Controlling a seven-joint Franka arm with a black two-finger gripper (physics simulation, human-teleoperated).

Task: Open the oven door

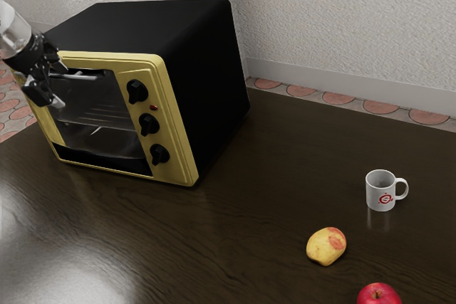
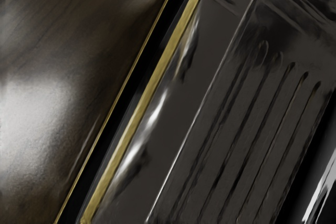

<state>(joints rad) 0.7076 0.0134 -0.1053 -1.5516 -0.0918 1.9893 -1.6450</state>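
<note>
Reaching in from the exterior view's left, the black gripper (image 1: 59, 86) is at the front of the toaster oven (image 1: 210, 69), beside the upper part of its glass door (image 1: 103, 115). Its jaws stand apart, one higher and one lower, near the end of the door's pale bar handle (image 1: 84, 76); they are not clamped on it. Whether either finger touches the bar cannot be told. The door looks shut, lying upright within the oven's yellow front frame (image 1: 174, 115).

The oven, black on its top and side, sits close to the far edge of the dark wooden table (image 1: 263, 176). Three black knobs (image 1: 148, 124) run down the front panel next to the door, with a small red light (image 1: 154, 107) by the upper two.

Out past the oven, towards the exterior view's right, a white mug (image 1: 375, 195) with a red mark stands upright, well apart from the far edge, its handle towards the exterior view's right. Nearer the camera lie a yellow fruit with a reddish patch (image 1: 325, 248) and, beyond the mug from the far edge, a red apple (image 1: 379, 295), partly cut off.

The wrist view looks onto the glass, where the wire rack's parallel bars (image 2: 252, 135) show behind it, next to the yellow trim.
</note>
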